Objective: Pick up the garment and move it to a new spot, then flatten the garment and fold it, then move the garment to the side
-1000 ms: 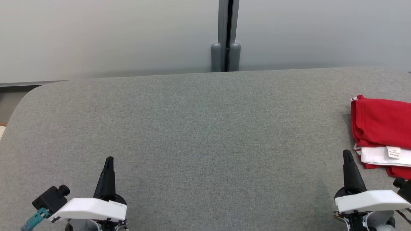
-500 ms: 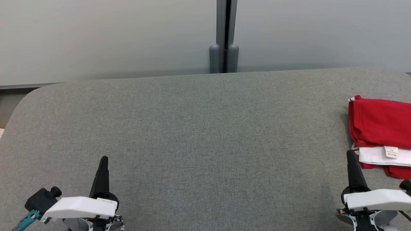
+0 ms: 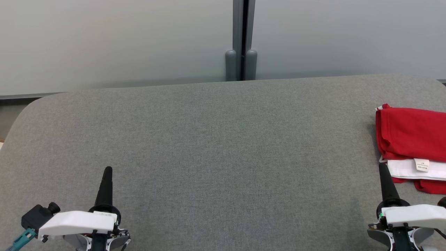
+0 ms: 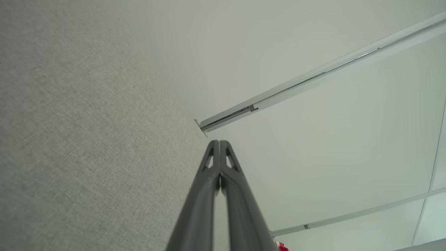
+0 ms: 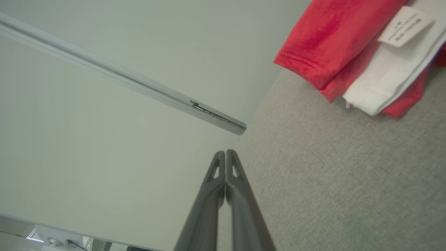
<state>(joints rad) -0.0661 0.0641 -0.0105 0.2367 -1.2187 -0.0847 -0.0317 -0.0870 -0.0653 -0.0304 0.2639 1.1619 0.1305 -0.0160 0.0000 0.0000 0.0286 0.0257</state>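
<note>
Garment (image 3: 409, 134) folded, lying at right edge of bench (image 3: 209, 139) | left gripper (image 3: 107, 170) clenched, empty | right gripper (image 3: 383, 166) clenched, empty, just beside garment | task seems finished, nothing left

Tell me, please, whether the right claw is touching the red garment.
Apart. The right wrist view shows bare gray table between the shut right claw and the folded red garment.

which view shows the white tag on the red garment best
The right wrist view: the white tag is large and close there, lying on the garment. In the head view it is tiny, near the right edge. The left wrist view catches a red sliver of garment.
</note>
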